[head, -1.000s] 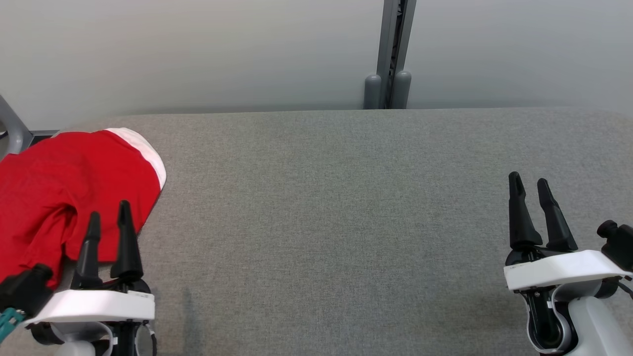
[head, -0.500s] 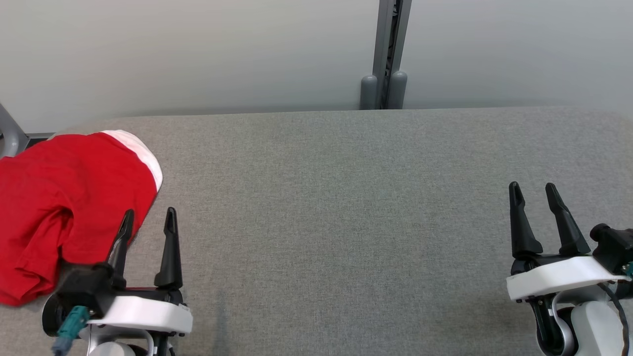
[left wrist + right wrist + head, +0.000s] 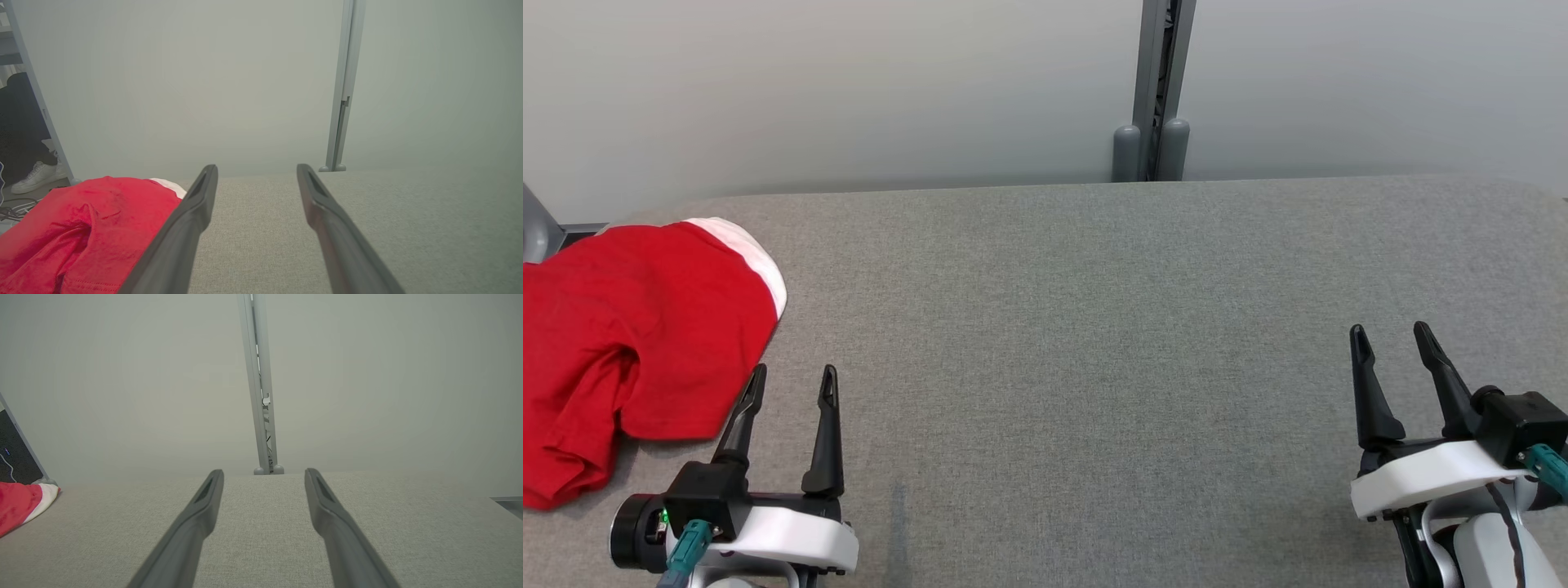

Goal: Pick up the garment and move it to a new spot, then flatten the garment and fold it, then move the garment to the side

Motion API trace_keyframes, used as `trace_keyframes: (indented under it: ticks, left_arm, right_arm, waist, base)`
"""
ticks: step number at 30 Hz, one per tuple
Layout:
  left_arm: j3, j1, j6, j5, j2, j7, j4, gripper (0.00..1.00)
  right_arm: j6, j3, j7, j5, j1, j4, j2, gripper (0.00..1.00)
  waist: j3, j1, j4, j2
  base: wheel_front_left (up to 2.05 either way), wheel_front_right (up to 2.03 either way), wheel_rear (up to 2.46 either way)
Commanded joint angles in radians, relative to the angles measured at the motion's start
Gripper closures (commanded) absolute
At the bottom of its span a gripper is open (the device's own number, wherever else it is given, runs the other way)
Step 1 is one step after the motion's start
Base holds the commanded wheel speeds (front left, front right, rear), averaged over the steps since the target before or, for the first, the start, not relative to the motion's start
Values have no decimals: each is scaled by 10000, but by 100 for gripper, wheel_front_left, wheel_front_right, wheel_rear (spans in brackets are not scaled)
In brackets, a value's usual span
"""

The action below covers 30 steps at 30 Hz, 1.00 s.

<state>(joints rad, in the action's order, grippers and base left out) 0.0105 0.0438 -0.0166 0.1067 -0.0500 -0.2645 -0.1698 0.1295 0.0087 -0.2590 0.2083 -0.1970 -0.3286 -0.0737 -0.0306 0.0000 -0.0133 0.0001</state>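
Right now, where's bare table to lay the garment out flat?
The grey table is bare from the right edge of the red garment across to the right gripper, back to the wall post. Crowded at the far left, where the garment lies beside the open left gripper.

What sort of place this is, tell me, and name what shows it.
Probably a robot test bay or lab, not a home: a grey fabric-covered table, plain pale partition walls joined by a grey metal post, and loose cables on the floor.
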Motion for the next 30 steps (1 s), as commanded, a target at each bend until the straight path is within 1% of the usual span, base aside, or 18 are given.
trace_keyframes:
  ticks: [1,16,30]
  left_arm:
    - [-58,-43,18,11,-26,-31,-10,0]
    - [-42,85,113,137,-6,-30,-130,0]
    - [20,13,164,258,-1,-30,-126,0]
  right_arm:
    - [22,-25,-51,-78,-35,18,-42,0]
    - [22,387,-51,106,-126,-183,-189,0]
    - [22,454,-51,132,-65,-173,-202,0]
  waist:
    - [-5,0,4,-1]
    - [34,0,40,-1]
    - [78,0,48,-1]
  base:
    - [0,0,0]
    - [0,0,0]
    - [0,0,0]
